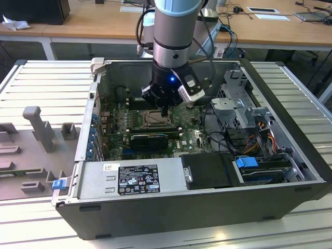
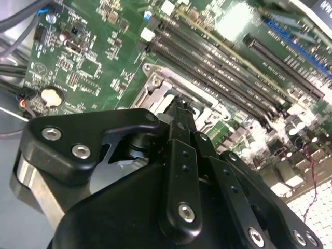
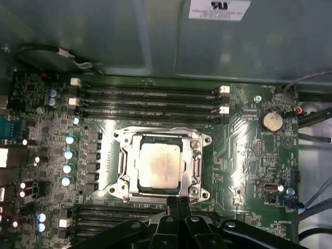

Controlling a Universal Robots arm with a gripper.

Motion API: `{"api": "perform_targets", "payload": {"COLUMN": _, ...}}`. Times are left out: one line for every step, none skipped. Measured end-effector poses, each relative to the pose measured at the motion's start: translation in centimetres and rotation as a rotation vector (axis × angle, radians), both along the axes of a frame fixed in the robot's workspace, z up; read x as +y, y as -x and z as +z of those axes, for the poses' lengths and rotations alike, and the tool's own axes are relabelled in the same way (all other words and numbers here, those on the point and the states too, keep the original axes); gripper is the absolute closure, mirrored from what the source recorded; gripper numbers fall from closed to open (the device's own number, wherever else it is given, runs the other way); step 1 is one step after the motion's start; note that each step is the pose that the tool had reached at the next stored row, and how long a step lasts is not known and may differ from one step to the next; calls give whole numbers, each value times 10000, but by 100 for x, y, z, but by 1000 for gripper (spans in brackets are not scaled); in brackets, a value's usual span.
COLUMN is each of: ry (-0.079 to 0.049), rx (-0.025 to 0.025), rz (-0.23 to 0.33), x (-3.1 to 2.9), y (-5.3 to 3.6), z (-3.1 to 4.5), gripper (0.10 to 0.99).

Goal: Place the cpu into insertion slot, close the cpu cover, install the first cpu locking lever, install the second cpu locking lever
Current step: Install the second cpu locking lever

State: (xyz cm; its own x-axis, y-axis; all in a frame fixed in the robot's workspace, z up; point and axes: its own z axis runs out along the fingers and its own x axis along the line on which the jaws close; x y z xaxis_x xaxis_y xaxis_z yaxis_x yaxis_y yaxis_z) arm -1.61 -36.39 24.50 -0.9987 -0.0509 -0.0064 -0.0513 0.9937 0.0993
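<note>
The cpu (image 3: 158, 165), a pale silver square, lies flat in the insertion slot (image 1: 153, 119) on the green motherboard. The cpu cover (image 3: 197, 166), a silvery frame, lies down around it. I cannot make out how the locking levers stand. My gripper (image 1: 165, 110) hangs inside the open computer case, just above the socket's edge. In both wrist views its black fingers (image 3: 174, 203) are pressed together with nothing between them, the tips (image 2: 179, 106) close over the socket frame.
Memory slots (image 3: 150, 101) run alongside the socket, with a coin battery (image 3: 271, 121) nearby. A black card (image 1: 149, 139), the power supply (image 1: 129, 179), a drive cage (image 1: 244, 104) and cables crowd the case. A grey fixture tray (image 1: 31, 140) lies at the exterior view's left.
</note>
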Motion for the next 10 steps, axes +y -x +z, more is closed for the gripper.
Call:
{"api": "perform_targets", "payload": {"ry": 0, "rx": 2, "rz": -1, "x": -16, "y": 0, "z": -12, "gripper": 980}}
{"api": "perform_targets", "payload": {"ry": -5, "rx": 4, "rz": -1, "x": -28, "y": 0, "z": -23, "gripper": 980}}
{"api": "perform_targets", "payload": {"ry": -34, "rx": 6, "rz": 0, "x": -54, "y": 2, "z": -42, "gripper": 980}}
{"api": "perform_targets", "payload": {"ry": -69, "rx": 9, "rz": 0, "x": -76, "y": 3, "z": -58, "gripper": 980}}
{"api": "perform_targets", "payload": {"ry": -79, "rx": 12, "rz": 0, "x": -84, "y": 4, "z": -68, "gripper": 980}}
{"api": "perform_targets", "payload": {"ry": -83, "rx": 14, "rz": -1, "x": -93, "y": 8, "z": -77, "gripper": 980}}
{"api": "perform_targets", "payload": {"ry": -86, "rx": 15, "rz": -1, "x": -105, "y": 20, "z": -83, "gripper": 980}}
{"api": "perform_targets", "payload": {"ry": -88, "rx": 15, "rz": 0, "x": -117, "y": 43, "z": -88, "gripper": 980}}
{"api": "perform_targets", "payload": {"ry": -117, "rx": 16, "rz": -1, "x": -131, "y": 116, "z": -93, "gripper": 980}}
{"api": "perform_targets", "payload": {"ry": -151, "rx": 15, "rz": 0, "x": -136, "y": 149, "z": -96, "gripper": 980}}
